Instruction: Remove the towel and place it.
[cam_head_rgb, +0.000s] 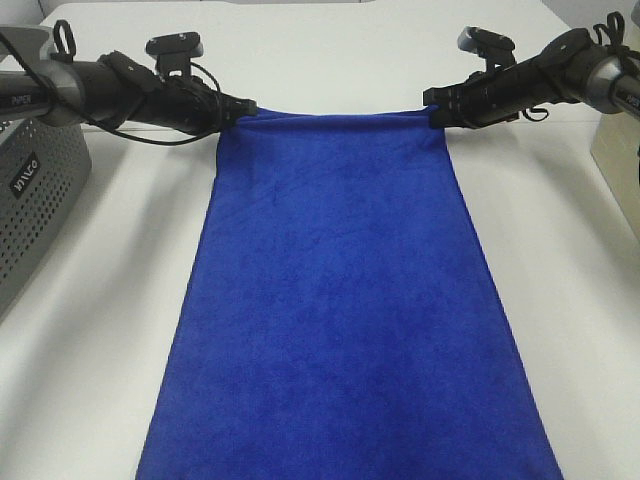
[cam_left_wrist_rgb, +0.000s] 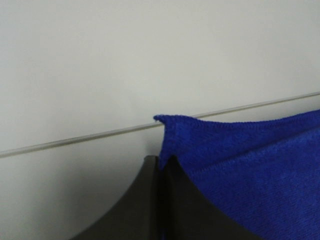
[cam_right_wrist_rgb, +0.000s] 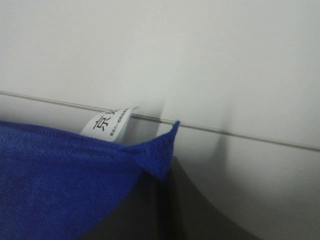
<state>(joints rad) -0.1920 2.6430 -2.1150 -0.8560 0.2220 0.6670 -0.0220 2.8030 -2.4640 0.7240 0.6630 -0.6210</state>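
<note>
**Towel held taut by both far corners**

The towel (cam_head_rgb: 345, 320) is spread flat down the white table (cam_head_rgb: 560, 250). Its far corners are pinched in the closed left gripper (cam_head_rgb: 238, 110) and the closed right gripper (cam_head_rgb: 437, 112), presumably so the edge between stays straight. A grey basket (cam_head_rgb: 35, 200) stands clear at left; open tabletop is left on both sides.

Royal-blue towel (cam_head_rgb: 340, 300) (white label (cam_right_wrist_rgb: 107, 122)), grey perforated basket (cam_head_rgb: 35, 190), white table (cam_head_rgb: 100, 350)
</note>
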